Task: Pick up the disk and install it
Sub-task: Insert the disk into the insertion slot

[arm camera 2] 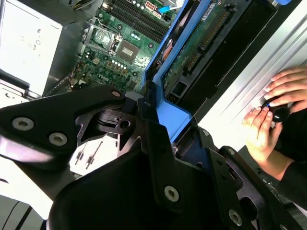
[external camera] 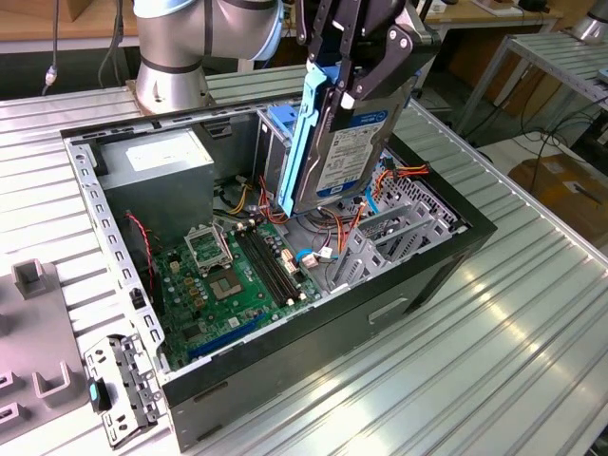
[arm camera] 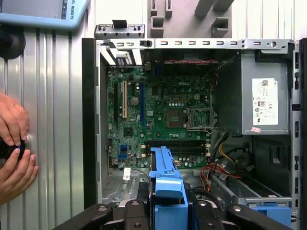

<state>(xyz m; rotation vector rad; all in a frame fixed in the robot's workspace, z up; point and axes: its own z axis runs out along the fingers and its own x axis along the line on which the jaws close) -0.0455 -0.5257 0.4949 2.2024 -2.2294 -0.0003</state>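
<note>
One disk (external camera: 347, 142) clamped between jaws, upright over open case (external camera: 285, 370); lower edge seemingly clears cables (external camera: 347, 228).

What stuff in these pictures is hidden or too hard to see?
1. Exterior view: the disk, clamped in the gripper, hides whatever sits behind its lower end.
2. Exterior view: the arm is cut off by the top edge.
3. First wrist view: the person's hands run off the edge and cover the small dark thing they hold.
4. Second wrist view: the gripper's black body covers much of the disk.
</note>
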